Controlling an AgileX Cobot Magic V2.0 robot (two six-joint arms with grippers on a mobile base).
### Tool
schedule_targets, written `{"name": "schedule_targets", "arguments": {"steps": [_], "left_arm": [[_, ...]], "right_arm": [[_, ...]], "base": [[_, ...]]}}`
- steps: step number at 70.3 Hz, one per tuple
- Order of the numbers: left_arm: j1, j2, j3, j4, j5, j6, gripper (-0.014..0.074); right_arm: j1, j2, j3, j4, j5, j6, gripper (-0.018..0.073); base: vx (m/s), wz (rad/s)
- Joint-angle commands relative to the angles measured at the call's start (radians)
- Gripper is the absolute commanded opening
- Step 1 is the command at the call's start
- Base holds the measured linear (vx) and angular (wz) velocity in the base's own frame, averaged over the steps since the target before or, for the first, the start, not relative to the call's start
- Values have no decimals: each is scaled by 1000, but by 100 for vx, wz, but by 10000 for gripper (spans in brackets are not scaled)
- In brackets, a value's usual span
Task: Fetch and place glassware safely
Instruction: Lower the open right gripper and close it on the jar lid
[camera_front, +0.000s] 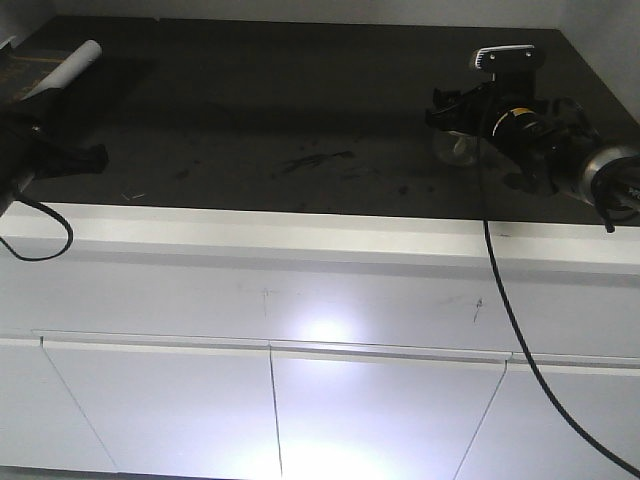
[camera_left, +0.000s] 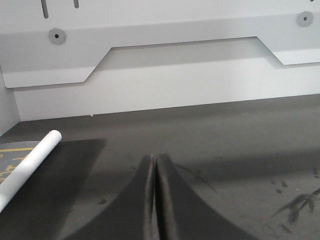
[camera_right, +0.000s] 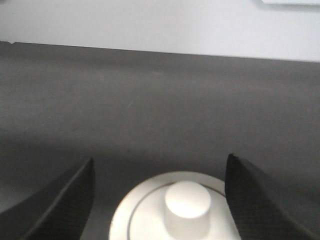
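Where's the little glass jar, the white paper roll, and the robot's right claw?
glass jar (camera_right: 187, 200): right wrist view, on the lid's round knob.
paper roll (camera_left: 27, 166): left wrist view, middle of the tube.
right gripper (camera_right: 160, 162): right wrist view, midway between its open fingertips.

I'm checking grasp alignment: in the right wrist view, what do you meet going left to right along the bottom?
One claw finger → jar lid with its knob → other claw finger.
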Motion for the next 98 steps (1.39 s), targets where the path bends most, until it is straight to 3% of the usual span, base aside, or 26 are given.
{"name": "schedule_targets", "arguments": {"steps": [1,22,33,42,60,87,98], "left_arm": [[3,-36,-23,-10,-66,-3,-7],[3,-36,-23,-10,-62,-3,-7],[3,-36,-23,-10,-46,-3,-7],[3,-36,-23,-10,-13,-3,-7],[3,-36,-23,-10,-9,-3,-7],[3,-36,-23,-10,-12,-3,-7],[3,-36,-23,-10,-19,-3,-7]], "right_arm": [[-3,-53,-37,27,-69,-21,516],[-14,-27,-37,57,-93,-21,507],[-14,-20,-37,57,-104,-24,444],[-14,-15,-37,57,-106,-24,335],[-14,-15,-37,57,-110,-24,-15],[-11,-55,-37,30,-119,-24,-4],[-6,-120,-31,-20,-35,-12,-3]], "base": [[0,0],[0,0],[0,0],[0,0],[0,0],[0,0],[0,0]]}}
